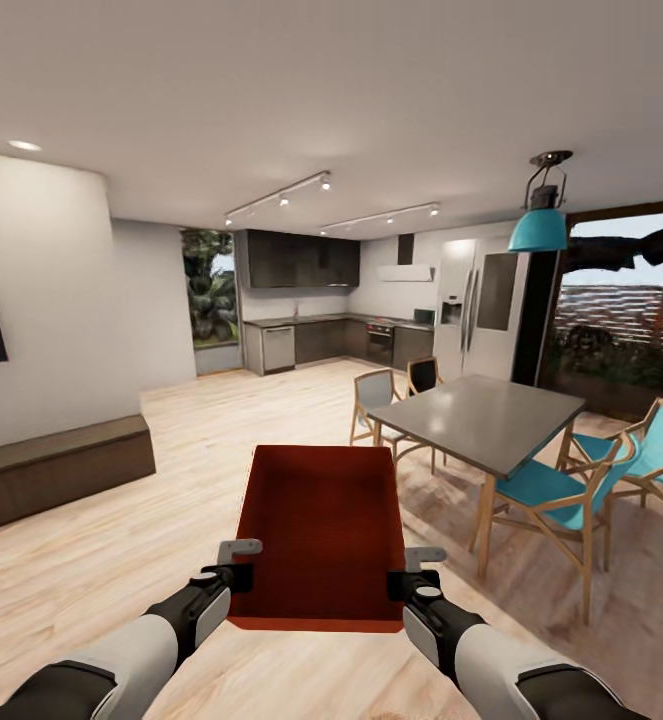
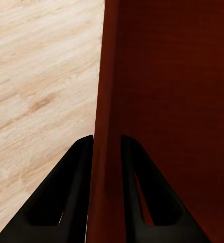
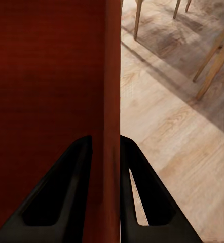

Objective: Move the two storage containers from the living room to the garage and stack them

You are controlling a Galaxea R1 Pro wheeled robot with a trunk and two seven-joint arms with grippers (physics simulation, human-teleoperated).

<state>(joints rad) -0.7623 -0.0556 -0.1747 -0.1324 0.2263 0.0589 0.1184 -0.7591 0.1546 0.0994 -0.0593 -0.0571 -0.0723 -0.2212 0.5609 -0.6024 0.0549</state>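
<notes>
An orange-red storage container (image 1: 316, 535) hangs in the air between the two arms, above the light wood-plank floor (image 1: 91, 560) of an open living and dining space. The left claw (image 1: 239, 562) is clamped on the container's left wall and the right claw (image 1: 411, 570) on its right wall, both near the end closest to the robot.

In the left wrist view the left claw (image 2: 107, 152) straddles the thin container wall (image 2: 108, 76), one black finger (image 2: 66, 197) outside and the other inside the bin, both pressed against it. The right wrist view shows the same grip: the right claw (image 3: 106, 149) is shut on the opposite wall (image 3: 112, 66), with a finger (image 3: 142, 197) on the outer side over the floor.

To the right stands a grey dining table (image 1: 491, 415) with teal-seated chairs (image 1: 561, 500). A long dark low cabinet (image 1: 56, 470) runs along the left wall, and a kitchen (image 1: 321, 320) lies beyond.
</notes>
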